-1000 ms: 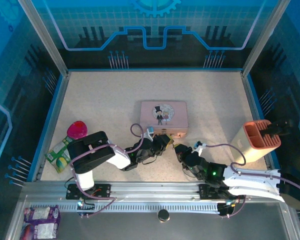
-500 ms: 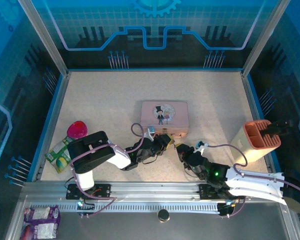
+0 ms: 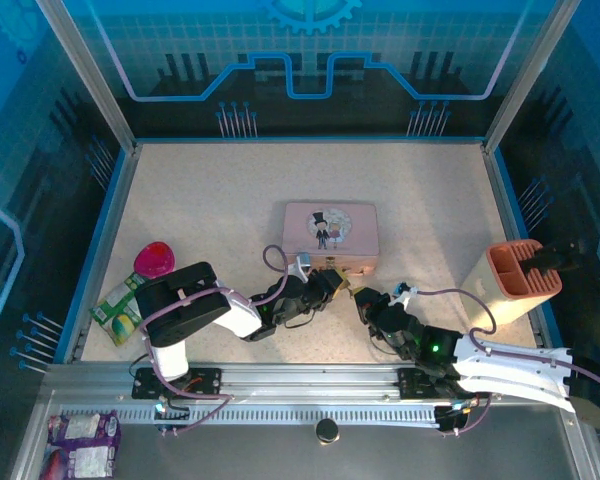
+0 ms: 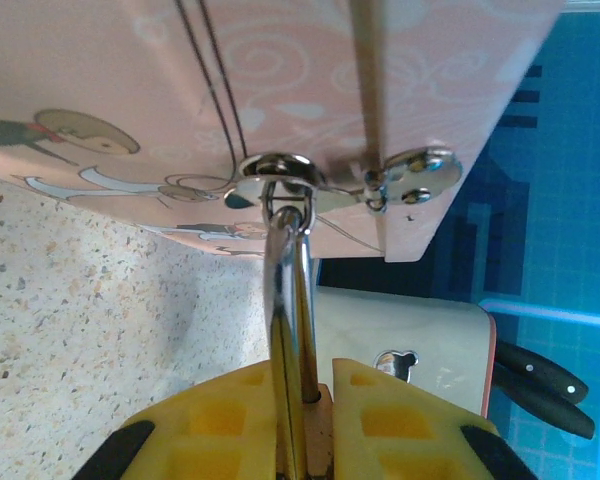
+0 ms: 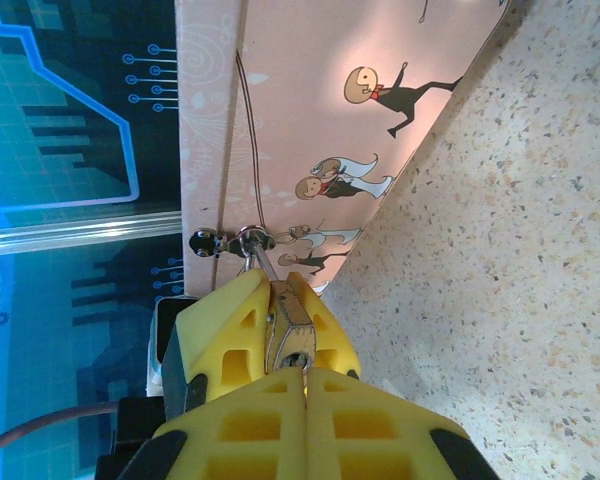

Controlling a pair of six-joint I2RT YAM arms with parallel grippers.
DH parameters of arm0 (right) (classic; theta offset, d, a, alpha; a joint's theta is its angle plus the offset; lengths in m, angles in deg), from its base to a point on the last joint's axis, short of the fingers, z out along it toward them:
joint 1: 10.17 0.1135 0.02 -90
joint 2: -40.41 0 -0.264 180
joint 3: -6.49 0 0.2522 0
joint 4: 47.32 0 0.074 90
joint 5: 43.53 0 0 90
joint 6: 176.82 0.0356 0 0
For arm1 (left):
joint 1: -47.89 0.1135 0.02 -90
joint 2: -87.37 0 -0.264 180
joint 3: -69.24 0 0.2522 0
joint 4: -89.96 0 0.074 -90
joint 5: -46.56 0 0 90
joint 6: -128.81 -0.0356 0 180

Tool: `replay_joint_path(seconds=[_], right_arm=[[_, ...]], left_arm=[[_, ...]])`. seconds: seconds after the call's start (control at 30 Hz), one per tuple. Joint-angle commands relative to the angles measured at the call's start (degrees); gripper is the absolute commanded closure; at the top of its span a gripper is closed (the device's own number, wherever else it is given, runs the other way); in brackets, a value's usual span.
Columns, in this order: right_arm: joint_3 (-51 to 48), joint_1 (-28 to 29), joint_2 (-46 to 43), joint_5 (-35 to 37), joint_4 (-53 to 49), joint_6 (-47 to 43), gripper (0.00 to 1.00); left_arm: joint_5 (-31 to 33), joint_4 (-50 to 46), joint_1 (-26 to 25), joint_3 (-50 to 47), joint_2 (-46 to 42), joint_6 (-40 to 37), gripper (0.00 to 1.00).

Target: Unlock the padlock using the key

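Left gripper (image 4: 308, 388): narrow. Its yellow fingers (image 4: 220, 420) are clamped on the padlock, one on each side of the body.
Padlock (image 5: 290, 335): the brass body sits between the left fingers. The silvery shackle (image 4: 288, 270) runs straight out ahead of the fingertips and passes through the hasp ring.
Hasp ring (image 4: 278, 180): just ahead of the left fingertips, on the front wall of the pink tin, with the shackle hooked through it.
Pink tin (image 3: 329, 228): ahead of both grippers, resting on the speckled table (image 3: 210, 200).
Right gripper (image 5: 305, 380): fingers pressed together with no gap, pinching the key. The tips touch the keyhole face of the padlock.
Key (image 5: 302, 368): only a thin dark sliver shows at the seam of the right fingertips, at the keyhole. How far it is inserted cannot be told.
Gripper spacing: in the top view the two grippers meet tip to tip, with the padlock between them, just in front of the near wall of the tin.
Holder (image 3: 521, 270): salmon-rimmed, well off to the right of the right gripper, with dark handles standing in it.
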Motion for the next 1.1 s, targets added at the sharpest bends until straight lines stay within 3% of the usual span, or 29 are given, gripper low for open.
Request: replay_joint_path(seconds=[0.0, 0.27, 0.53, 1.07], right_arm=[[0.37, -0.76, 0.27, 1.56, 1.94, 1.2, 1.0], [0.51, 0.39, 4.54, 1.4, 5.81, 2.08, 1.0], [0.07, 0.39, 2.91, 2.74, 4.71, 3.23, 1.0], [-0.66, -3.66, 1.86, -0.61, 3.8, 3.43, 1.0]], left_arm=[[-9.1, 10.14, -1.7, 1.97, 0.24, -2.08, 1.0], [-8.39, 10.7, -1.58, 1.88, -0.07, -2.55, 1.0], [-8.84, 11.99, -1.41, 1.84, 0.18, -2.9, 1.0], [-10.24, 11.8, -1.59, 1.76, -1.48, -2.86, 1.0]])
